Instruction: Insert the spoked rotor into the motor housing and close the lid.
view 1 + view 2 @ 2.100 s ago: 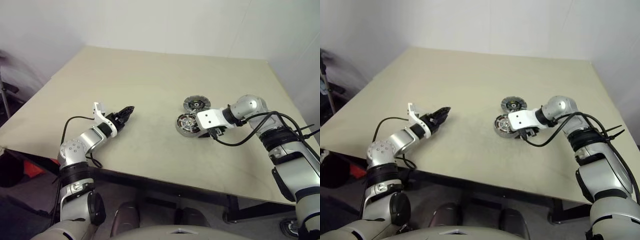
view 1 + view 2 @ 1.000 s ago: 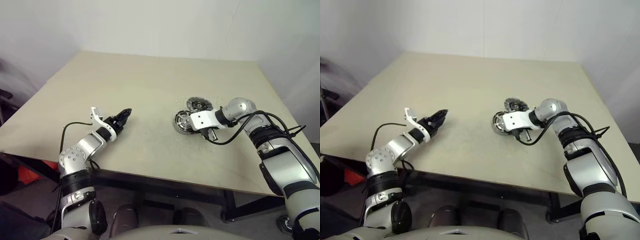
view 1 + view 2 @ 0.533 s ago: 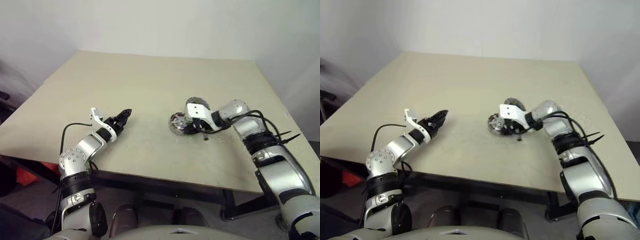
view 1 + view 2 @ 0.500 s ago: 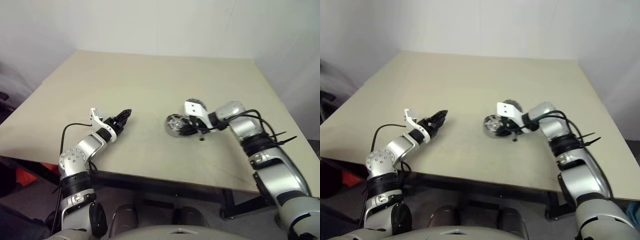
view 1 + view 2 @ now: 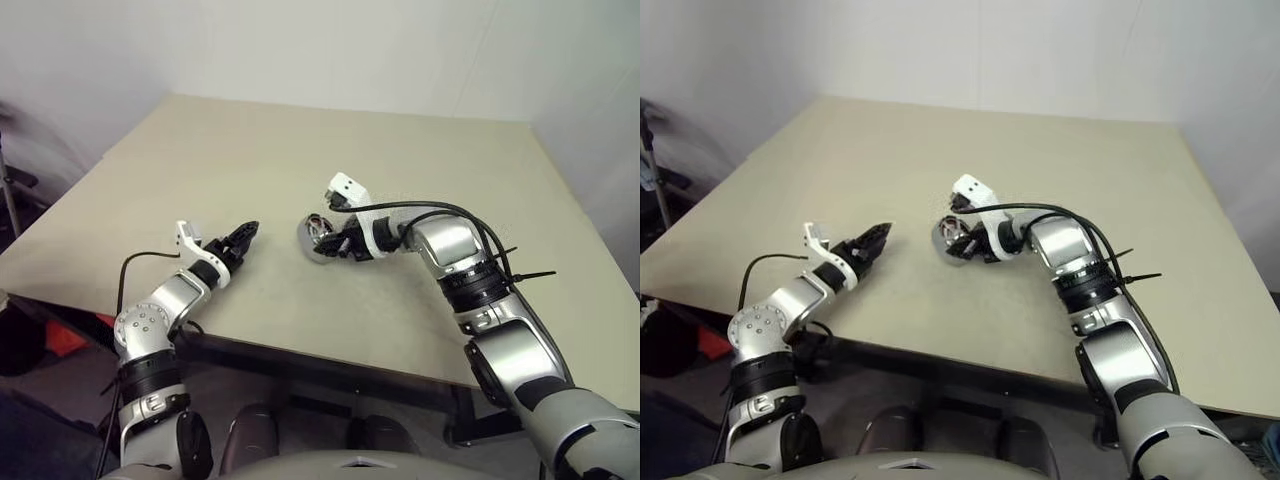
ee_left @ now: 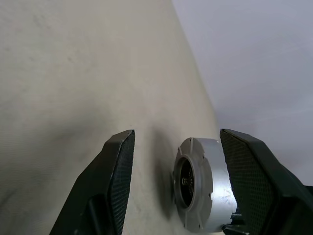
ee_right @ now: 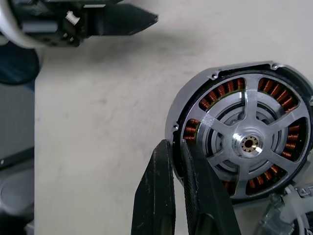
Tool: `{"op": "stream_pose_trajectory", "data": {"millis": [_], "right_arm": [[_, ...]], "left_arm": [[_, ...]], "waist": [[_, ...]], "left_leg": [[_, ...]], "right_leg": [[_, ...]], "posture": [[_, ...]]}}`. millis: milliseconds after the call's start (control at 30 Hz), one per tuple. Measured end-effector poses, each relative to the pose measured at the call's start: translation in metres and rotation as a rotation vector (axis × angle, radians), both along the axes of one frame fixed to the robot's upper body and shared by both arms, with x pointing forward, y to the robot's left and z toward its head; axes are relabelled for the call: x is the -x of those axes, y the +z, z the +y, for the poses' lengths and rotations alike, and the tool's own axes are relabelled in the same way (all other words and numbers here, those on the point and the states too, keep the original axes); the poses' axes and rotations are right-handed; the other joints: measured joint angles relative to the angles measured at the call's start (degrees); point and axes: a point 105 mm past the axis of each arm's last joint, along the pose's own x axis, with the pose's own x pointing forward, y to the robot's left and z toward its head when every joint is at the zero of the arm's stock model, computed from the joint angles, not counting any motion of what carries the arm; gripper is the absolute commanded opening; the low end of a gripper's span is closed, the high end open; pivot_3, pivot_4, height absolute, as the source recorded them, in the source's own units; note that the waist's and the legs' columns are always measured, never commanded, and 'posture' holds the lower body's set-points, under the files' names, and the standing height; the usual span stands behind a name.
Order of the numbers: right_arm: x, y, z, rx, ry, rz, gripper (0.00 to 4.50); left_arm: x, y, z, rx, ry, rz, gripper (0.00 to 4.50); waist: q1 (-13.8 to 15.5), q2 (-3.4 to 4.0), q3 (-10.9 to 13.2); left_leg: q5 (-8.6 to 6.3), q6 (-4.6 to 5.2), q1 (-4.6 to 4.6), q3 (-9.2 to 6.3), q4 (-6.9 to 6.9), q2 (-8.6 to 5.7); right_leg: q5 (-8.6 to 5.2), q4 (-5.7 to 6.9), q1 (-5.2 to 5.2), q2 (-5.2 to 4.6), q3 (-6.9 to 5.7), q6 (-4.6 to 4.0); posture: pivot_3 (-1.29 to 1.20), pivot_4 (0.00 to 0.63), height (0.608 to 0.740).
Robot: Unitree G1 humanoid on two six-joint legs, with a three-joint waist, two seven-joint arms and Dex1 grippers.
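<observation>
One motor housing (image 7: 244, 145) with one spoked rotor (image 7: 250, 142) sitting in it, pinched at the rim by the right hand (image 7: 182, 161) and tipped up above the bench (image 5: 300, 170). Left hand (image 5: 243, 234) is spread and empty, just beside it.

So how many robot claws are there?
2. The left claw hangs open over the table's left side; the right claw pinches the round motor's rim near the middle.

Housing (image 7: 247, 149) — its far rim cut by the right wrist view's edge. Rotor (image 7: 250, 143) seated inside; the windings beneath partly covered by its spokes. Right gripper (image 7: 182, 196) fingers hide the housing's near rim — grip contact unclear.
</observation>
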Motion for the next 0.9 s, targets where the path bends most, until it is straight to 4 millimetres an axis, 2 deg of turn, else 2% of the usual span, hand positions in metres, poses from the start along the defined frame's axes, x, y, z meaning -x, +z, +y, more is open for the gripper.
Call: {"op": "stream_pose_trajectory", "data": {"millis": [133, 267, 533, 633, 767, 900], "right_arm": [[-0.015, 0.000, 0.003, -0.020, -0.113, 0.015, 0.01], [-0.019, 0.001, 0.003, -0.036, -0.170, 0.064, 0.01], [-0.018, 0.000, -0.001, -0.033, -0.201, 0.128, 2.64], [-0.004, 0.012, 0.008, -0.086, -0.112, 0.161, 2.64], [0.015, 0.043, 0.020, -0.218, 0.033, 0.183, 2.64], [0.018, 0.079, 0.023, -0.320, 0.085, 0.124, 2.64]], "left_arm": [[0.000, 0.003, 0.000, 0.001, -0.001, -0.008, 2.97], [0.001, 0.004, 0.003, -0.007, 0.005, -0.011, 2.97], [0.000, 0.005, 0.007, -0.017, 0.015, -0.013, 2.97], [0.000, 0.005, 0.008, -0.017, 0.018, -0.013, 2.97], [0.000, 0.005, 0.007, -0.018, 0.015, -0.014, 2.97], [0.000, 0.005, 0.003, -0.022, 0.001, -0.013, 2.97]], "waist": [[0.05, 0.00, 0.00], [0.09, 0.00, 0.00], [0.01, -0.01, 0.00], [0.09, -0.01, 0.00], [0.10, -0.01, 0.00], [0.11, -0.01, 0.00]], "left_leg": [[0.23, -0.38, 0.08, -0.01, -0.15, -0.02], [0.23, -0.39, 0.10, -0.02, -0.18, -0.02], [0.29, -0.49, 0.16, -0.02, -0.39, -0.03], [0.32, -0.54, 0.15, -0.03, -0.49, 0.00], [0.32, -0.54, 0.16, -0.04, -0.52, 0.02], [0.34, -0.58, 0.23, -0.04, -0.51, 0.01]], "right_leg": [[0.00, 0.01, 0.02, 0.01, 0.00, 0.00], [0.00, 0.00, 0.04, 0.01, 0.01, 0.00], [0.01, -0.11, 0.06, 0.04, 0.00, 0.01], [0.01, -0.19, 0.05, 0.10, 0.00, 0.02], [0.02, -0.25, 0.07, 0.13, 0.00, 0.03], [0.02, -0.24, 0.13, 0.12, 0.00, 0.03]], "posture": [[0.00, 0.000, 0.740], [0.00, 0.000, 0.740], [0.00, 0.000, 0.740], [0.00, 0.000, 0.740], [0.00, 0.000, 0.740], [0.00, 0.000, 0.740]]}}
